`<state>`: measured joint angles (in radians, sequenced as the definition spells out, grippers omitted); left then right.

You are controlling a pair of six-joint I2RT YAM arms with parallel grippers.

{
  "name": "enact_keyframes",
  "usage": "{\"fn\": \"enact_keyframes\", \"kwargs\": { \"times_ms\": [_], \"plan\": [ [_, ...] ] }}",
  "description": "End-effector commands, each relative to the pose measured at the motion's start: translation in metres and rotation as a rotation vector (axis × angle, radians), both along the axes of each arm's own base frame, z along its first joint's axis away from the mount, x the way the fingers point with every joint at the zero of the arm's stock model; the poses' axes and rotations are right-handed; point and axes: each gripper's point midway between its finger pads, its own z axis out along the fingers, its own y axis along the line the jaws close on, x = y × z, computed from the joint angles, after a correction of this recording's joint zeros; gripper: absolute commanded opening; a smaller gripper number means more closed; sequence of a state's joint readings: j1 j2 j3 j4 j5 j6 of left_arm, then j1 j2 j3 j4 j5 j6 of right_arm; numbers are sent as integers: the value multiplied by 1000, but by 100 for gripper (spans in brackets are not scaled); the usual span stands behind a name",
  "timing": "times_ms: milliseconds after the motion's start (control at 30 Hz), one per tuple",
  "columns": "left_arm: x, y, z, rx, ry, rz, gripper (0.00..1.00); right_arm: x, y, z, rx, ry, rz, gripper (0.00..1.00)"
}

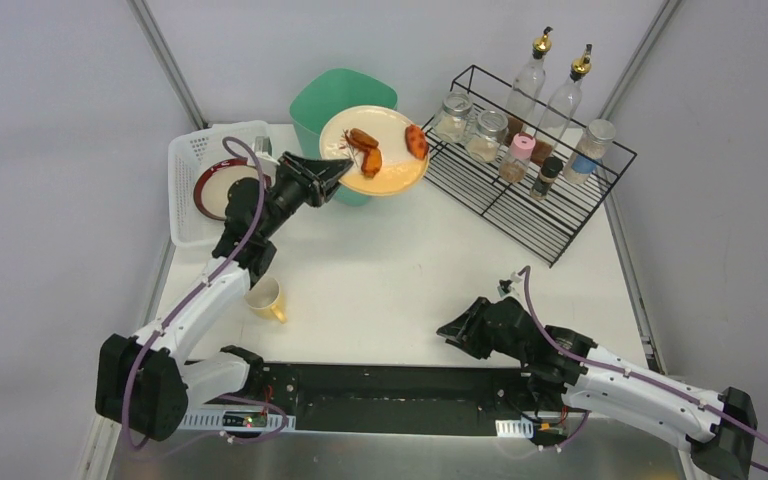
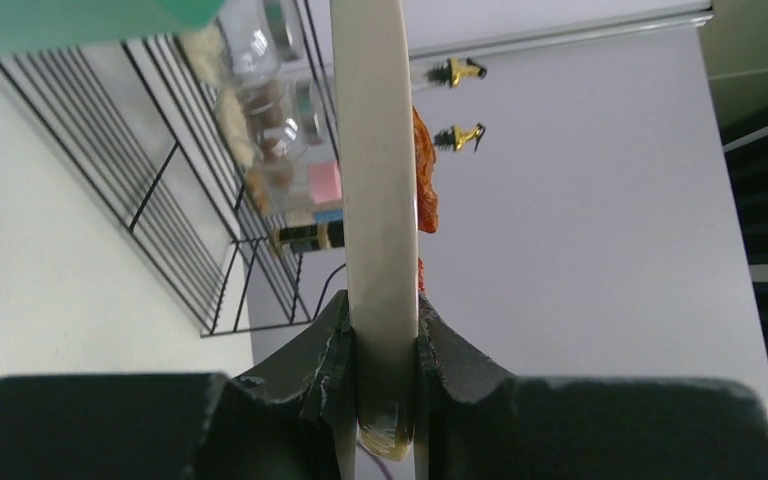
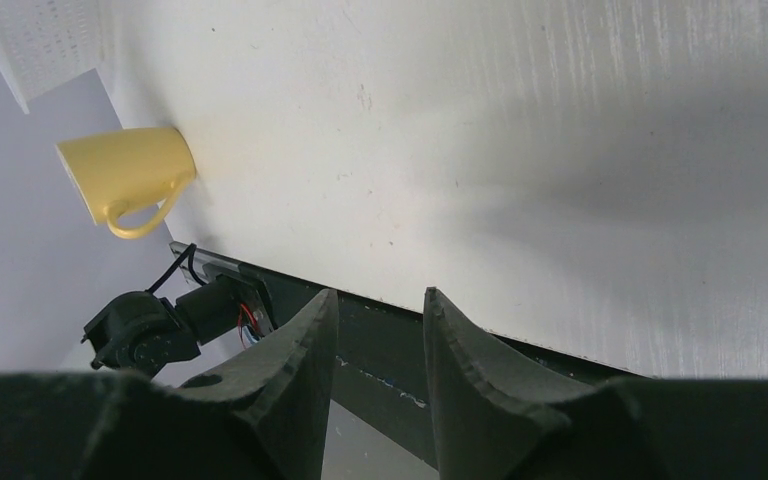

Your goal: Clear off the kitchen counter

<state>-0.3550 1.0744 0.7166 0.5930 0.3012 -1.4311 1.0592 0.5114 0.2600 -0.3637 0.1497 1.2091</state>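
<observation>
My left gripper (image 1: 338,168) is shut on the rim of a cream plate (image 1: 392,160) and holds it raised over the green bin (image 1: 332,100) at the back of the white kitchen counter (image 1: 410,270). Orange-red food scraps (image 1: 368,150) lie on the plate. In the left wrist view the plate (image 2: 375,190) stands edge-on between the jaws of my left gripper (image 2: 384,345), with the scraps (image 2: 424,190) on its right face. My right gripper (image 1: 450,330) is open and empty, low over the counter's near edge (image 3: 380,300). A yellow mug (image 1: 265,297) stands upright at the near left (image 3: 125,180).
A white perforated basket (image 1: 188,195) at the back left holds a dark-rimmed plate (image 1: 222,190). A black wire rack (image 1: 530,190) with jars and oil bottles (image 1: 525,85) stands at the back right.
</observation>
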Motion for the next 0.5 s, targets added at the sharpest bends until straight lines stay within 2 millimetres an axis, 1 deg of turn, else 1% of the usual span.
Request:
{"fn": "enact_keyframes", "kwargs": {
  "times_ms": [0, 133, 300, 467],
  "plan": [
    [-8, 16, 135, -159, -353, -15, 0, 3, 4, 18, 30, -38, 9, 40],
    [19, 25, 154, -132, -371, 27, 0, 3, 1, 18, 30, -43, 5, 40],
    [55, 50, 165, -130, -371, 86, 0, 2, -3, 19, 35, -48, -2, 40],
    [80, 72, 176, -122, -380, 125, 0, 1, -6, 18, 35, -53, -10, 40]
  ]
}}
